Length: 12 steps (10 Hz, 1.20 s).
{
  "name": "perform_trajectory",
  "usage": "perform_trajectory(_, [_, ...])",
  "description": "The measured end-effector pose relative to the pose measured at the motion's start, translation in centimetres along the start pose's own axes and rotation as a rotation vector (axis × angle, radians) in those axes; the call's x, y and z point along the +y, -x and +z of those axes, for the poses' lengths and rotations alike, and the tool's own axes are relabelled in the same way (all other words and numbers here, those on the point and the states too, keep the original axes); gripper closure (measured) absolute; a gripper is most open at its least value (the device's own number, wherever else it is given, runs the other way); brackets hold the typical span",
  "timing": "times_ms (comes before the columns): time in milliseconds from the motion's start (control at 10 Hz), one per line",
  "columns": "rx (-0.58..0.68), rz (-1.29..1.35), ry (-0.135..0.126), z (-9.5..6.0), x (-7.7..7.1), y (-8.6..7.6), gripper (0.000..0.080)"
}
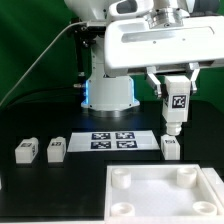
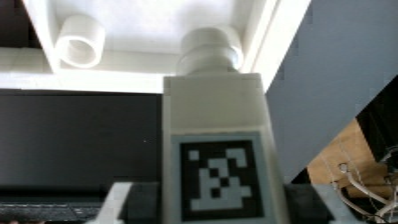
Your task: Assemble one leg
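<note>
My gripper [image 1: 177,92] is shut on a leg [image 1: 175,108], a white blocky piece with a square marker tag on its face. It hangs tilted above the table at the exterior view's right. In the wrist view this leg [image 2: 214,120] fills the middle, tag facing the camera, its round peg end pointing away from my gripper [image 2: 214,205]. Another leg [image 1: 170,148] lies on the table right below the held one. Two more legs [image 1: 24,152] [image 1: 56,150] lie at the exterior view's left.
The large white tray-like piece [image 1: 150,205] with round corner sockets lies at the front right; one socket [image 2: 84,48] shows in the wrist view beyond the peg. The marker board [image 1: 112,140] lies mid-table. The robot base [image 1: 108,92] stands behind.
</note>
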<state>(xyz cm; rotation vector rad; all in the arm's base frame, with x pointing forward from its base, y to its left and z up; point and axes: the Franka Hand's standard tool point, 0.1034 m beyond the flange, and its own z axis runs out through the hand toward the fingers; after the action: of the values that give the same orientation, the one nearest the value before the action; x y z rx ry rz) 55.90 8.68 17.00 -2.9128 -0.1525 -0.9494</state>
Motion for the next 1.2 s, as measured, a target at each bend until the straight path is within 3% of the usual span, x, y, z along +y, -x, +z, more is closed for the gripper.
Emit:
perform_trajectory(100, [0.021,0.01,-0.008,0.9,-0.1,-2.3,0.0506])
perform_trajectory(200, [0.034,0.018,-0.015,2.2,-0.3,-3.4,0.0506])
perform_trajectory(400, [0.04,0.034,-0.029,4.9,-1.2,-3.4,0.0506])
perform_trajectory(700, [0.024,0.05,-0.043,7.9,-2.2,-2.7,0.0506])
perform_trajectory(1200, [-0.014,0.057,-0.038,9.4,-1.7,-0.7,0.0506])
